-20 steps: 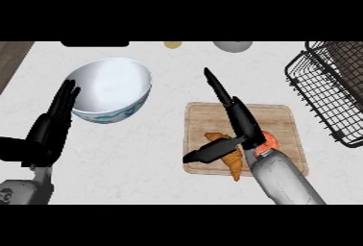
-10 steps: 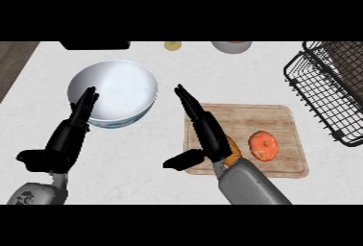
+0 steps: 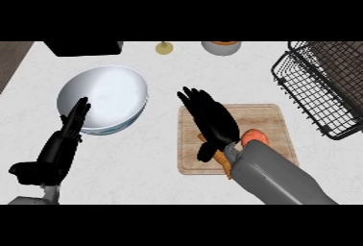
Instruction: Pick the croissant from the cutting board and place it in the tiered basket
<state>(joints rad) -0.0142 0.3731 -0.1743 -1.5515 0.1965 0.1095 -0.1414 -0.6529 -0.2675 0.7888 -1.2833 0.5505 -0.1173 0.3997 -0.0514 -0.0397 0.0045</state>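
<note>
The croissant [image 3: 225, 162] lies on the left half of the wooden cutting board [image 3: 268, 117]. Only small brown bits of it show from under my right hand and wrist. My right hand [image 3: 212, 122] hovers open directly above it, fingers straight and pointing to the far left, thumb hanging down at the board's left side. Whether the palm touches the croissant is hidden. The black wire tiered basket [image 3: 319, 81] stands at the far right, apart from the board. My left hand [image 3: 62, 146] rests open at the lower left, fingers up.
A round orange-red item [image 3: 257, 137] sits on the board beside my right wrist. A large white bowl [image 3: 106, 98] stands left of the board, next to my left hand. A black box [image 3: 81, 47], a small yellow object [image 3: 164, 47] and a grey cup [image 3: 221, 47] line the far edge.
My right hand swung left across the board, then settled lower over the croissant, hiding most of it. The left hand shifted slightly beside the bowl.
</note>
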